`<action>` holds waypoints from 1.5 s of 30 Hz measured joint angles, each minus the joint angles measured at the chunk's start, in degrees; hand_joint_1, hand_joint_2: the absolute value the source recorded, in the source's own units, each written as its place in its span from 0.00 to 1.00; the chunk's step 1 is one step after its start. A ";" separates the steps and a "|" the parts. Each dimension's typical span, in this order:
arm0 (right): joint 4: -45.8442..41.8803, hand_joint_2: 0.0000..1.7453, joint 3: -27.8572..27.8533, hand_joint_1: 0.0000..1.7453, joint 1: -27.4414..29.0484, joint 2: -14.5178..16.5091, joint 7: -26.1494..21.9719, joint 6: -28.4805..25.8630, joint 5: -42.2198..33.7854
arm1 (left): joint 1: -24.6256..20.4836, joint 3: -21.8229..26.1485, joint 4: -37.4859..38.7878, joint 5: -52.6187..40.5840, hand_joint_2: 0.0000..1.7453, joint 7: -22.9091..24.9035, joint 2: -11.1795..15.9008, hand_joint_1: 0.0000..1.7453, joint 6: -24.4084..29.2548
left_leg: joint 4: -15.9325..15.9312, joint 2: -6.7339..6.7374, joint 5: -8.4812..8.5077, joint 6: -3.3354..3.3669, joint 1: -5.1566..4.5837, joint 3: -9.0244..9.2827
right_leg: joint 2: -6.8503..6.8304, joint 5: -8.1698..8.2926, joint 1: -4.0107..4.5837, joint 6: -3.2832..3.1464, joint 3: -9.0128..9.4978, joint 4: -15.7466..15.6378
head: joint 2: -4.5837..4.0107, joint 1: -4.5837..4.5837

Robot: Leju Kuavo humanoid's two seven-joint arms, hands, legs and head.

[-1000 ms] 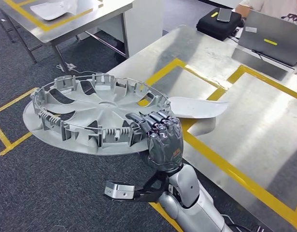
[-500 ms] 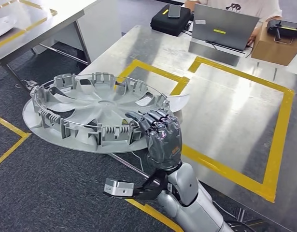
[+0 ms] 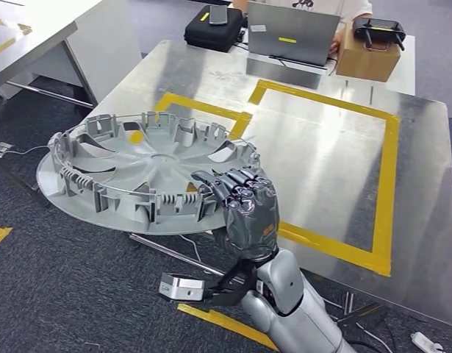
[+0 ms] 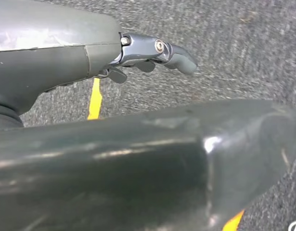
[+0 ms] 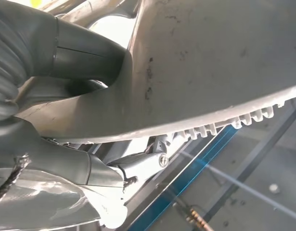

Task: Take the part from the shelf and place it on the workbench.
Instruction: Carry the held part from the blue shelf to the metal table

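The part is a large grey round wheel cover (image 3: 140, 173) with ribbed clips around its rim, held roughly level above the carpet at the workbench's near-left corner. My right hand (image 3: 248, 213) grips its near-right edge, fingers curled over the rim. In the right wrist view the thumb (image 5: 84, 53) presses on the cover's smooth underside (image 5: 212, 62). The workbench (image 3: 323, 162) is a steel-topped table with a yellow taped rectangle, to the right of and beyond the cover. My left hand (image 4: 153, 50) hangs over the dark carpet, fingers stretched out, holding nothing.
At the workbench's far edge stand a laptop (image 3: 292, 33), a black bag (image 3: 212, 26) and a cardboard box (image 3: 370, 55); a person sits behind them. Another steel table (image 3: 34, 29) is at the far left. Yellow floor tape (image 3: 228, 320) and cables lie on the carpet.
The whole picture has shifted left, so the camera has turned toward the workbench, which now sits in the middle. My right hand and the wheel cover keep the same place in the picture.
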 joint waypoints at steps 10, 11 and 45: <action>-0.12 1.00 0.19 1.00 0.05 -0.03 0.25 0.00 0.29 | 0.14 -0.45 0.00 0.65 0.00 0.03 -0.02 0.00 -0.10 | 15.46 -5.08 -6.79 -1.42 0.29 -7.02 | 7.05 0.26 -0.24 -2.23 0.83 -1.01 | -0.01 -0.89; -0.11 1.00 0.21 1.00 0.10 -0.03 0.25 0.00 0.29 | 0.15 -0.45 0.00 0.65 0.00 0.03 -0.02 0.00 -0.10 | 13.79 -5.29 -4.93 -1.27 0.28 -6.61 | 7.95 0.24 -0.20 -2.21 0.94 -0.97 | -0.01 -0.88; -2.18 1.00 -1.72 1.00 1.57 0.46 -1.27 0.00 6.96 | -0.41 -2.73 0.02 2.74 0.00 0.28 0.05 0.00 0.05 | -1.60 -1.35 0.74 -1.04 0.56 0.90 | 2.75 0.24 -0.45 -0.28 0.70 -1.13 | -0.01 0.15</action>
